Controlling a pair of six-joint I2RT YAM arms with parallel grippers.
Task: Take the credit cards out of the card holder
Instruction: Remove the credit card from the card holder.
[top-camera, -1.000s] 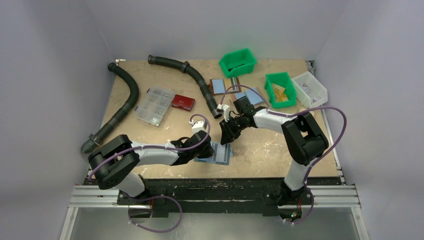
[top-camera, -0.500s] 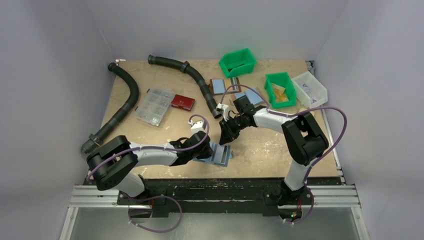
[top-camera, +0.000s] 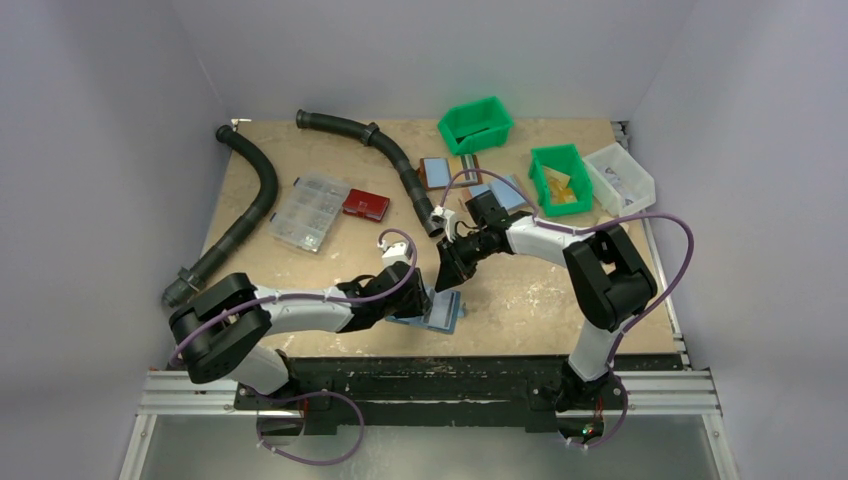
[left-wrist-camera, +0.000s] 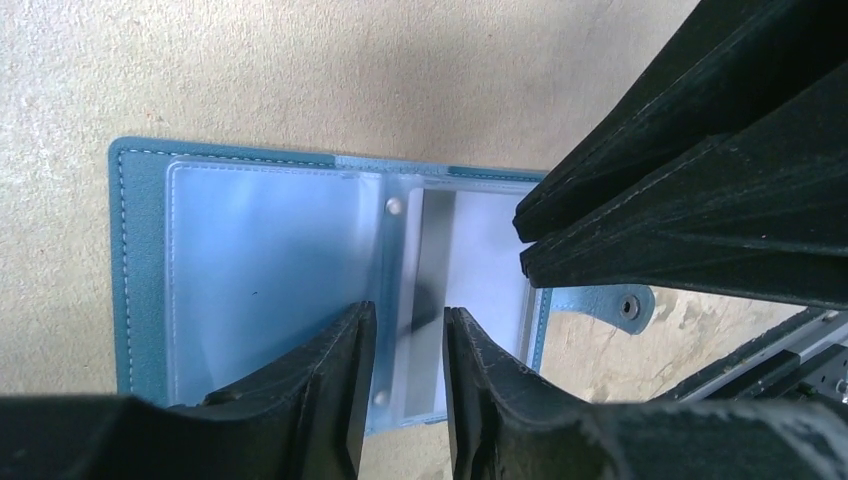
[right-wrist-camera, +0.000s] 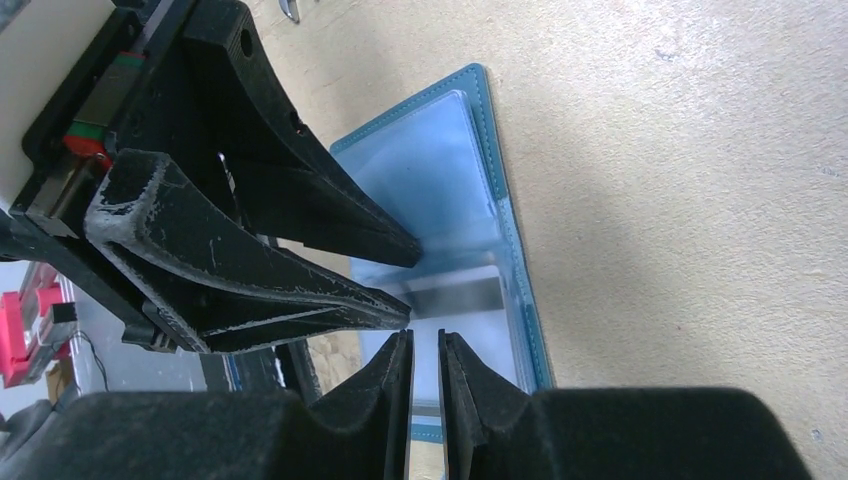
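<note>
Black left fingers: my left gripper (left-wrist-camera: 405, 335) stands at a narrow gap, its matte, ridged tips down on clear plastic. I make out nothing clamped between them.
Black right fingers: my right gripper (right-wrist-camera: 422, 350) shows only a slit between its tips. I cannot tell whether a thin sheet is pinched there.
Meeting point: the left wrist view has the right fingers coming in from 2 o'clock, tips just beside the left ones. The right wrist view has the left fingers entering from 10 o'clock.
Holder: the card holder (left-wrist-camera: 250, 250) lies open and flat, with a teal stitched border, glossy see-through sleeves and two small rivets at the fold. Its rounded snap tab (left-wrist-camera: 627, 305) sticks out at 4 o'clock.
Under the sleeve: a grey strip between the left tips, too blurred for me to name.
Top view only: the holder sits at 6 o'clock on the table (top-camera: 300, 262), close to the near edge. Both arms bend low over it, the left from 8 o'clock and the right from 2.
Board: pale, speckled and rough.
Further out: ribbed black hoses (top-camera: 252, 195) (top-camera: 392, 155) at 10 and 12. A clear compartment box (top-camera: 310, 212) and a red case (top-camera: 366, 204) lie at 10.
Far right: green bins (top-camera: 485, 138) (top-camera: 537, 182), a clear bin (top-camera: 640, 166) and brown-edged blue holders (top-camera: 436, 172) (top-camera: 500, 190), all around 1 to 2 o'clock.
</note>
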